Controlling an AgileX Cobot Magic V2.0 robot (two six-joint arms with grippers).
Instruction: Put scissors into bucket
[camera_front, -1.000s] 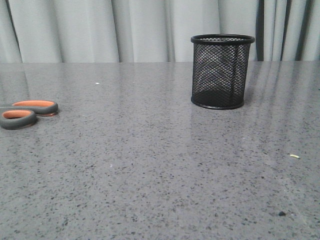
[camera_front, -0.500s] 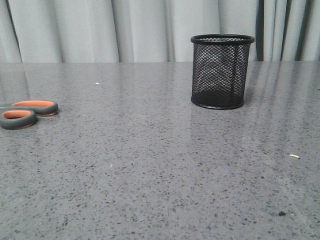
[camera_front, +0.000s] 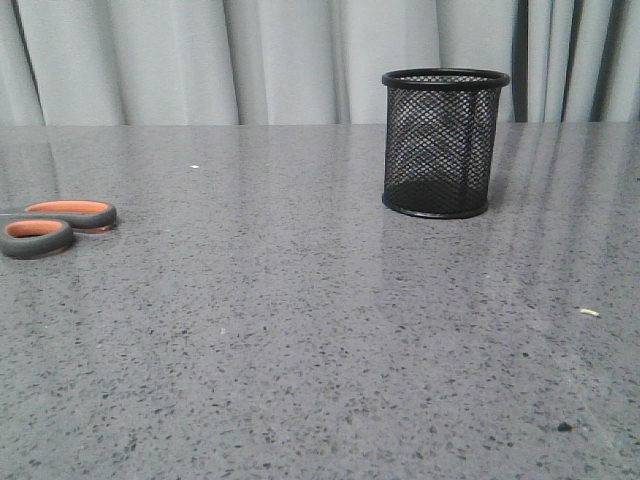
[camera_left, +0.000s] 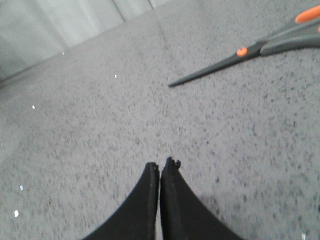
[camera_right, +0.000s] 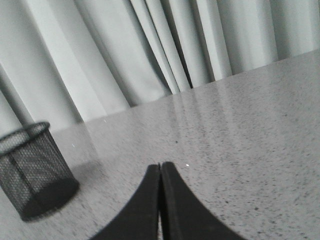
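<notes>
The grey counter (camera_front: 300, 350) carries the bucket (camera_front: 444, 142), set upright with its mouth open for loading. Well to the bucket's left, the scissors (camera_front: 55, 226) lie flat, ungrasped. Both the left hand (camera_left: 160, 167) and right hand (camera_right: 160, 167) are pressed together, empty.

I'm looking over a speckled grey table (camera_front: 300, 350) backed by pale curtains (camera_front: 200, 60) — plus a tiny light crumb (camera_front: 589, 312) lying near the right edge.
</notes>
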